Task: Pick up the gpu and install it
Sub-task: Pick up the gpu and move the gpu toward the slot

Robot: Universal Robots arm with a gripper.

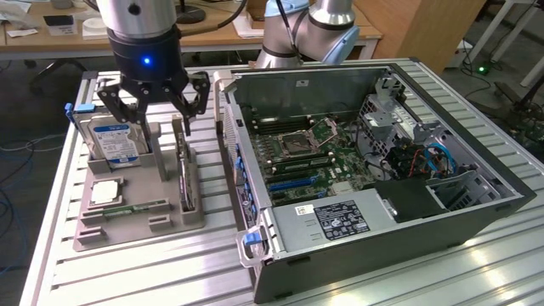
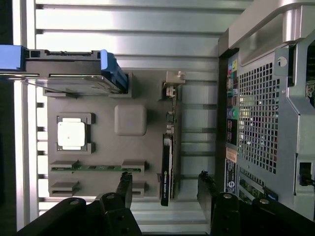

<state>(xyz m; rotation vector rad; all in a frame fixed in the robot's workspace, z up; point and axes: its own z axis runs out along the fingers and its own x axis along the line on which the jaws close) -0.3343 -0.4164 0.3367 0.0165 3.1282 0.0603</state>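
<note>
The gpu (image 1: pixel 185 173) stands on its edge in a slot at the side of the grey holder tray (image 1: pixel 127 224) nearest the computer. In the wrist view the gpu (image 2: pixel 169 147) appears edge-on, a thin green board with a black cooler and a silver bracket at its far end. My gripper (image 1: pixel 162 120) hangs open just above the tray, over the gpu's near end. In the wrist view my gripper (image 2: pixel 165 186) straddles the card's near end, one black finger on each side, not touching it. The open computer case (image 1: pixel 365 159) lies beside the tray, with its motherboard and blue expansion slots (image 1: pixel 293 185) exposed.
The tray (image 2: pixel 147 88) also holds a hard drive (image 1: pixel 114 143) (image 2: pixel 69 71) with blue clips, a square processor (image 1: pixel 104 191) (image 2: pixel 69 133) and a memory stick (image 1: pixel 136 207) (image 2: pixel 98 167). The case's perforated rear wall (image 2: pixel 266 108) stands close beside the gpu. A second robot arm (image 1: pixel 314 32) rises behind the case.
</note>
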